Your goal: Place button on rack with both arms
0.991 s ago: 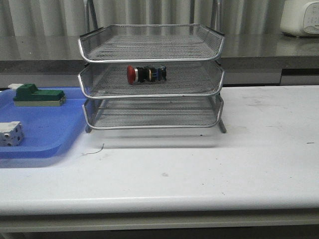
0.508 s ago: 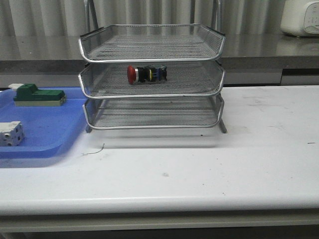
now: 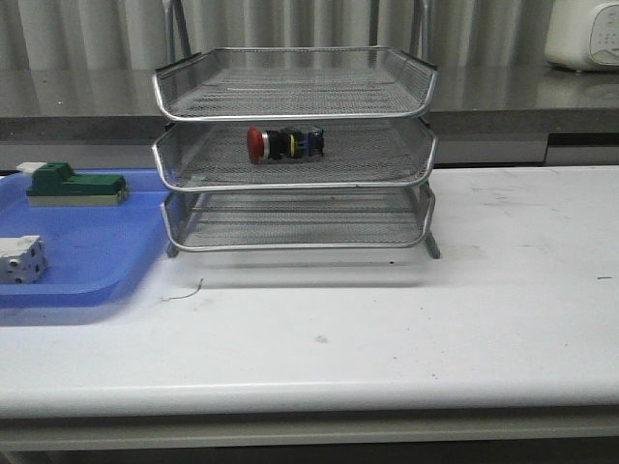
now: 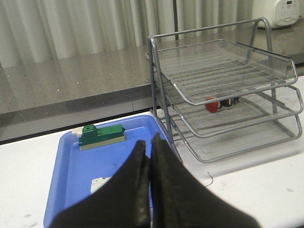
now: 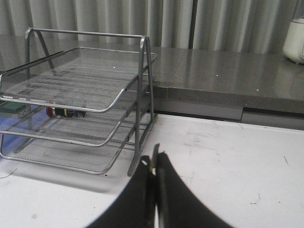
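The button (image 3: 281,143) lies on its side on the middle tier of the silver wire rack (image 3: 293,179), red cap to the left. It also shows in the left wrist view (image 4: 219,103) and the right wrist view (image 5: 64,112). No arm shows in the front view. My left gripper (image 4: 148,142) is shut and empty, held in front of the blue tray, well away from the rack (image 4: 228,95). My right gripper (image 5: 154,159) is shut and empty, in front of the white table to the right of the rack (image 5: 80,109).
A blue plastic tray (image 3: 87,251) stands left of the rack and holds a green block (image 3: 73,185) and a white block (image 3: 19,259). A grey counter (image 3: 503,97) runs behind the table, with a white appliance (image 3: 585,34) at the far right.
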